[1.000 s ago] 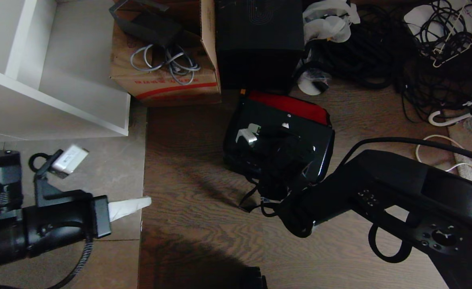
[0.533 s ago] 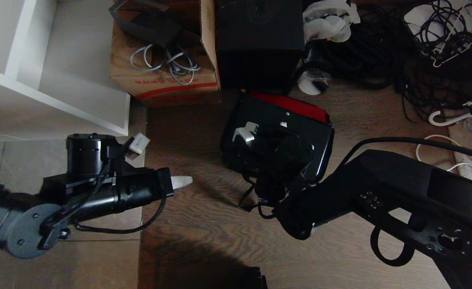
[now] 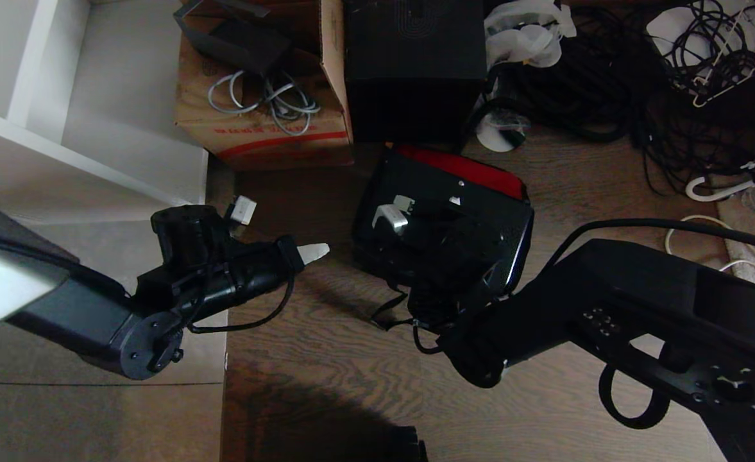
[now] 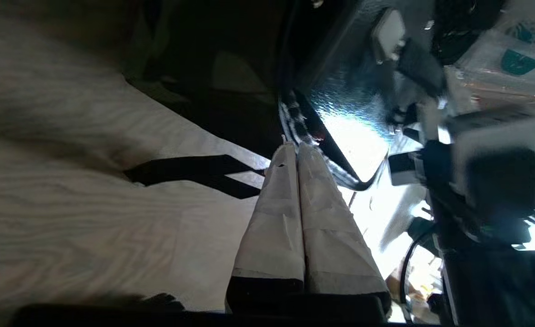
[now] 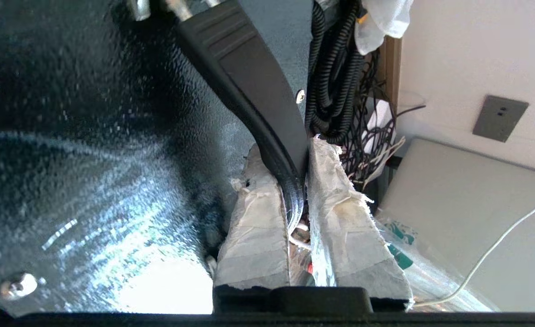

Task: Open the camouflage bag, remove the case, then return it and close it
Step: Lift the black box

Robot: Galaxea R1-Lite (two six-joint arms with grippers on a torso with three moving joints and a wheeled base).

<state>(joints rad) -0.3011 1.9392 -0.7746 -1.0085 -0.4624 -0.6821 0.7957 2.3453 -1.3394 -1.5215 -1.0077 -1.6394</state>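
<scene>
the left pincer [image 3: 316, 251] has swung in from 8 o'clock, tips pressed together and empty, toward the camouflage bag [image 3: 441, 224]. the right pincer [image 5: 297, 190] stays clamped on the case [image 3: 444, 221] handle, case sitting in the bag, probably mid-lift.

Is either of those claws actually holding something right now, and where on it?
Yes: the right gripper is clamped on the case by its black top handle. The left gripper is shut and holds nothing.

The head camera looks steeply down on the floor [image 3: 326, 385]. Both wrist cameras sit close behind their fingers. All 3 views share the case [image 3: 444, 224] [image 4: 353, 113] [image 5: 90, 136].
</scene>
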